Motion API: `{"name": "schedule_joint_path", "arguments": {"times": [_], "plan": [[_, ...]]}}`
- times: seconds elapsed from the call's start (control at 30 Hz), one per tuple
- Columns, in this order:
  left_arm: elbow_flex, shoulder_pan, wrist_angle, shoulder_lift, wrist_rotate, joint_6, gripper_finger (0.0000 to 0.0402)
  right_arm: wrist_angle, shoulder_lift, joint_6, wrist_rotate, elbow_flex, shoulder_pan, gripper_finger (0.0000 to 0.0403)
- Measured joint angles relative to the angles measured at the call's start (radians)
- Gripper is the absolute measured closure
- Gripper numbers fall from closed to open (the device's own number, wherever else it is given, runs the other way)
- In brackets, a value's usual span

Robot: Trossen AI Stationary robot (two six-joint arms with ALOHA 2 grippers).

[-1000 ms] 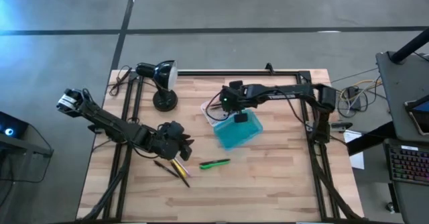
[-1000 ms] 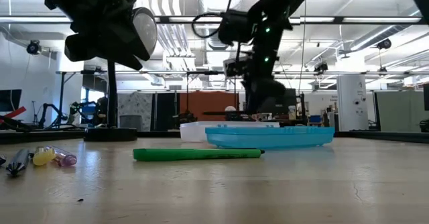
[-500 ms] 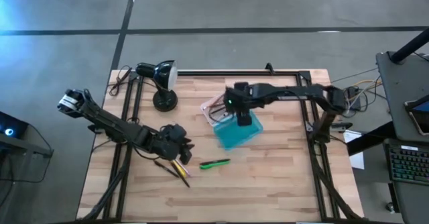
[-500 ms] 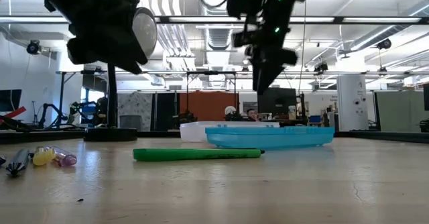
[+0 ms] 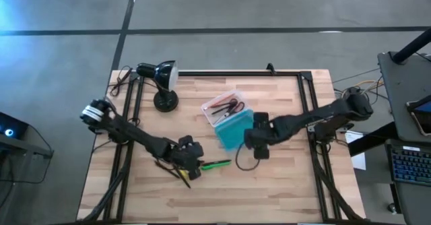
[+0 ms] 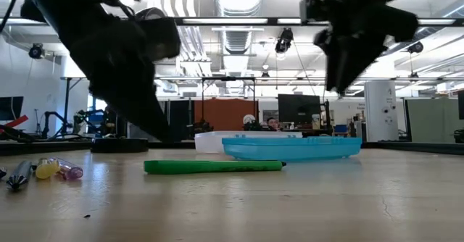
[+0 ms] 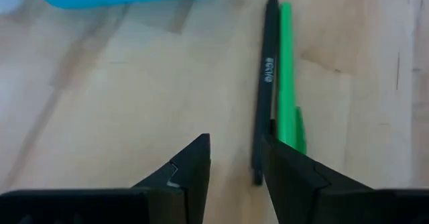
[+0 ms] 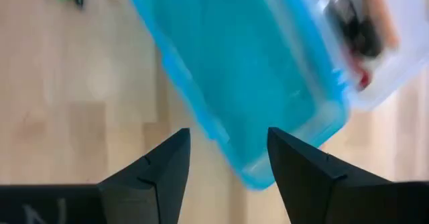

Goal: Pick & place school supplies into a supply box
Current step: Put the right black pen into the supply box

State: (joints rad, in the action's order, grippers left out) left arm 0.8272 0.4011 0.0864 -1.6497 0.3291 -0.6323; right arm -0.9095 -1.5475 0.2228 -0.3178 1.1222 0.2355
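Teal box half (image 5: pixel 234 131): empty, scissors (image 5: pixel 225 108) in the clear half
Left gripper (image 5: pixel 192 165): spread, empty, over green marker (image 5: pixel 216 164)
Right gripper (image 5: pixel 252 140): spread, empty

From here, bare table (image 5: pixel 283 178) lies open in front of the supply box (image 5: pixel 232 129). The desk lamp (image 5: pixel 161 83) blocks the far left corner, and my left gripper (image 5: pixel 192 161) crowds the green marker (image 5: pixel 215 164).

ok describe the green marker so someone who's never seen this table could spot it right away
Find the supply box lying open mid-table, with a teal half and a clear half. On the bare wood just beyond the teal half's near-left corner lies the green marker, right by the left gripper. It is the only bright green item; a thinner dark pen lies alongside it.
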Motion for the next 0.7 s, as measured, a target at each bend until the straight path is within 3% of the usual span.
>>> {"name": "schedule_joint_path", "arguments": {"times": [0.5,0.7], "plan": [[0.085,0.0,-0.026,-0.169,-0.053,0.009,0.0286,0.024,0.001,0.246,-0.042,-0.099,0.101,0.0224],[0.085,-0.034,-0.02,-0.202,-0.064,0.02,0.0321,0.024,0.002,0.3,-0.053,-0.11,0.111,0.0233]]}}
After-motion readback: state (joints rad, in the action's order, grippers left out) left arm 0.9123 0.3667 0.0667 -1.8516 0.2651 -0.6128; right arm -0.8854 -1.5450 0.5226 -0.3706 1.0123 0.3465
